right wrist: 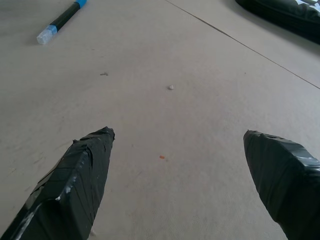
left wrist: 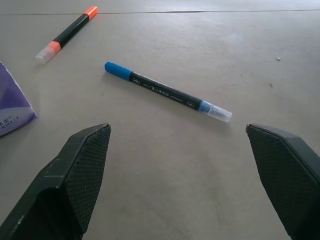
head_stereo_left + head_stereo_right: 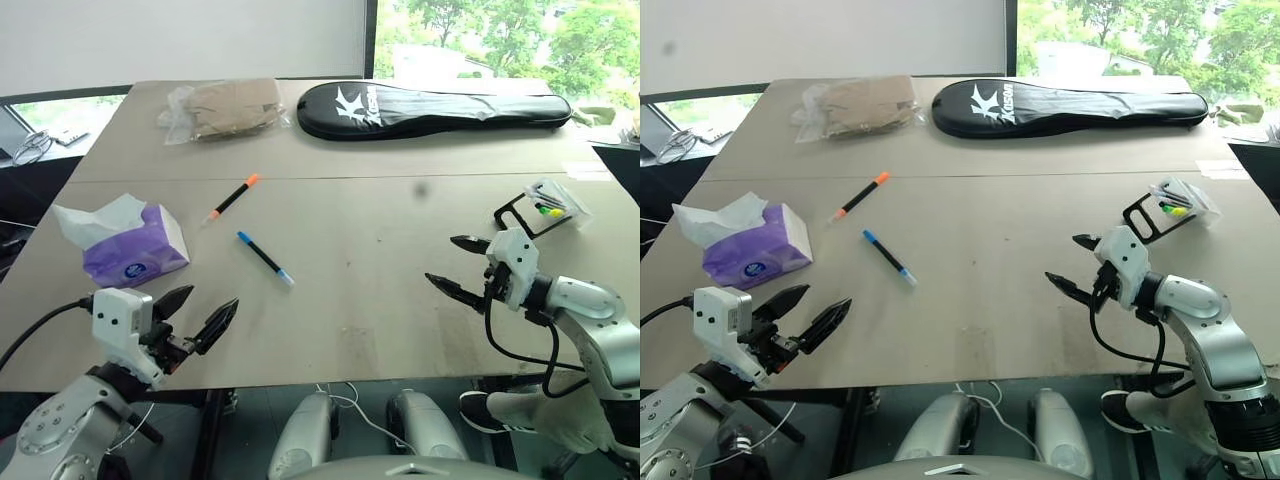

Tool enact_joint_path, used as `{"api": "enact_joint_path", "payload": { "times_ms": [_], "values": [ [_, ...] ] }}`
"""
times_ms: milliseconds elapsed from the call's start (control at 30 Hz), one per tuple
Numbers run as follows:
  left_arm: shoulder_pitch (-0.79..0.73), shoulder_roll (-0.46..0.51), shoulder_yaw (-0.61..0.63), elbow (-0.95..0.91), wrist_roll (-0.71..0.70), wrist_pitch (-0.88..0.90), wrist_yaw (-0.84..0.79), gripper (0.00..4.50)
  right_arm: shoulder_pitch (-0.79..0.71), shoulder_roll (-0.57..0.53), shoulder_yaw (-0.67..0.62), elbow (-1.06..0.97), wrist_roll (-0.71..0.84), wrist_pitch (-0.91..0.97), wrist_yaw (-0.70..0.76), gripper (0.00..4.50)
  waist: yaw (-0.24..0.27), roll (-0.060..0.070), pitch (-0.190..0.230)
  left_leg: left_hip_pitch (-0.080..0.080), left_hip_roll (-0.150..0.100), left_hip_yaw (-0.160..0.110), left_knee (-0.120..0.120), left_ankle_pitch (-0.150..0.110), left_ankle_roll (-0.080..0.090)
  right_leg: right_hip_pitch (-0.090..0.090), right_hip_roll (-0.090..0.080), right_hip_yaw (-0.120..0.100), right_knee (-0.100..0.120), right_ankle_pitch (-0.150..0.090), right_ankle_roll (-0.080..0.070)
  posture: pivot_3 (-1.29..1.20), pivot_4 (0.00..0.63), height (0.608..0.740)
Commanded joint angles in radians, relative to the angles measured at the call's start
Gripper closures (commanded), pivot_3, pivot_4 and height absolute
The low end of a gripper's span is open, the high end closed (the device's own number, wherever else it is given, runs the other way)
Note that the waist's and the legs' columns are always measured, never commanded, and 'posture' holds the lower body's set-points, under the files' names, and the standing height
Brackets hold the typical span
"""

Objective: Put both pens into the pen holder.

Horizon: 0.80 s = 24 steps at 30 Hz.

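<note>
Two pens lie flat on the table's middle left. The orange-capped pen (image 3: 233, 198) is farther back; the blue-capped pen (image 3: 265, 258) lies nearer, slanting toward the front. Both show in the left wrist view, orange pen (image 2: 66, 35) and blue pen (image 2: 167, 91). My left gripper (image 3: 205, 312) hovers open over the table's front left, short of the blue pen, with nothing between its fingers. My right gripper (image 3: 458, 266) is open and empty at the right. Just behind it the pen holder (image 3: 545, 208), a black frame with clear walls, lies at the table's right edge.
A purple tissue pack (image 3: 130, 243) sits at the left, close to my left gripper. A long black racket case (image 3: 430, 110) and a clear bag with something tan (image 3: 225, 108) lie along the back. The table's front edge (image 3: 330, 380) runs nearer to me than both grippers' fingers.
</note>
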Motion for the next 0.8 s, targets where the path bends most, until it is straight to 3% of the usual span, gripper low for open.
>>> {"api": "enact_joint_path", "payload": {
  "times_ms": [33,267,433,533,600,800],
  "values": [
    [-0.020,0.011,0.016,-0.025,-0.021,0.000,0.015,0.00,-0.002,0.008,-0.030,-0.056,0.017,-0.017,-0.022,0.08,0.001,0.000,0.000,0.000,0.000,0.000,0.000,0.000,0.000,0.000,0.000,0.000,0.000,0.000,0.000,0.00,0.150,0.740],
    [-0.206,-0.022,-0.024,-0.084,-0.133,0.188,0.295,0.00,-0.030,0.042,-0.027,-0.118,0.103,-0.038,0.020,0.08,0.003,0.000,0.000,-0.001,0.000,-0.002,0.000,0.000,0.000,0.000,0.000,-0.002,-0.001,0.000,0.000,0.00,0.150,0.740],
    [-0.581,-0.130,-0.067,-0.051,-0.266,0.641,0.866,0.00,-0.043,-0.035,-0.017,-0.179,0.197,-0.058,0.190,0.08,0.010,-0.001,0.000,-0.001,-0.001,-0.005,0.002,0.000,0.000,0.002,0.000,-0.006,-0.001,0.000,0.001,0.00,0.150,0.740],
    [-0.810,-0.282,-0.042,0.037,-0.196,0.904,1.089,0.00,-0.058,-0.089,-0.031,-0.177,0.241,-0.056,0.267,0.08,0.019,-0.003,-0.001,-0.001,-0.003,-0.008,0.003,0.000,0.000,0.005,-0.001,-0.011,0.000,0.001,0.001,0.00,0.150,0.740],
    [-0.930,-0.371,-0.028,0.083,-0.107,1.046,1.154,0.00,-0.071,-0.109,-0.037,-0.168,0.255,-0.066,0.296,0.08,0.022,-0.004,-0.001,0.000,-0.005,-0.009,0.004,0.000,0.000,0.005,0.000,-0.014,0.000,0.001,0.001,0.00,0.150,0.740],
    [-1.104,-0.486,0.002,0.278,0.076,1.098,1.228,0.00,-0.106,-0.117,-0.049,-0.180,0.299,-0.064,0.314,0.08,0.017,-0.005,0.000,-0.001,-0.004,-0.008,0.002,0.002,-0.004,0.004,-0.001,-0.012,0.000,0.001,0.001,0.00,0.150,0.740]
  ]
}}
